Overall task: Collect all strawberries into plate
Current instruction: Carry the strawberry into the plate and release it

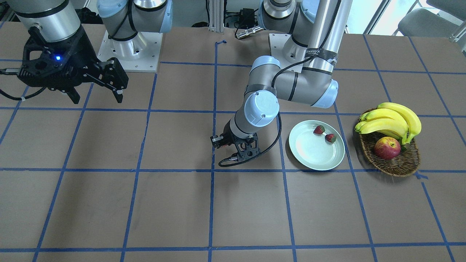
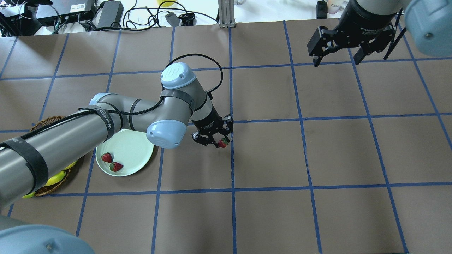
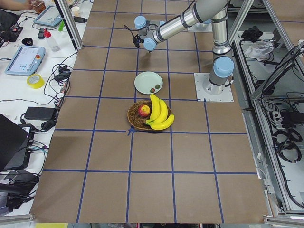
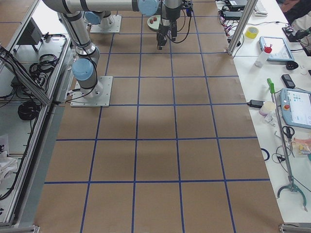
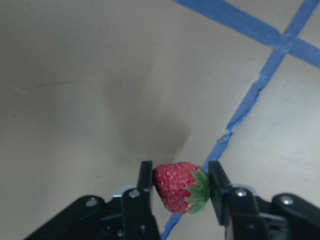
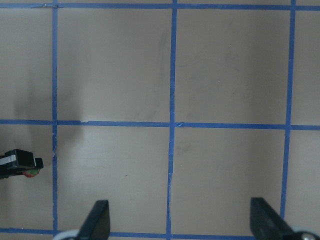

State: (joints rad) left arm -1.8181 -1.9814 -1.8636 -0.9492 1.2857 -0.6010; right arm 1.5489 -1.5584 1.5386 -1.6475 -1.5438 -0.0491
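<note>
Brown tabletop (image 1: 174, 203) with a grid of blue tape lines carries all the things. On the robot's left side stands the pale green plate (image 1: 313, 154), and two strawberries (image 1: 319, 129) (image 1: 330, 138) lie in it, near its rim on the robot's side, close to each other but not touching. Just beside the plate, further to the left, is a brown wicker basket (image 1: 398, 163). It holds a bunch of yellow bananas (image 1: 393, 118) and one red-yellow apple (image 1: 387, 148), which lies against the bananas.

The third strawberry (image 5: 177, 192) is not in the plate. The left gripper (image 2: 221, 143) is clamped on it, one finger on each side, with the green cap turned toward one finger. It is low over the tabletop beside a blue tape line, well apart from the plate; whether it touches the surface I cannot tell.

The right gripper (image 1: 97, 99) hangs high over the far right part of the tabletop, fingers wide apart, with nothing between them.
</note>
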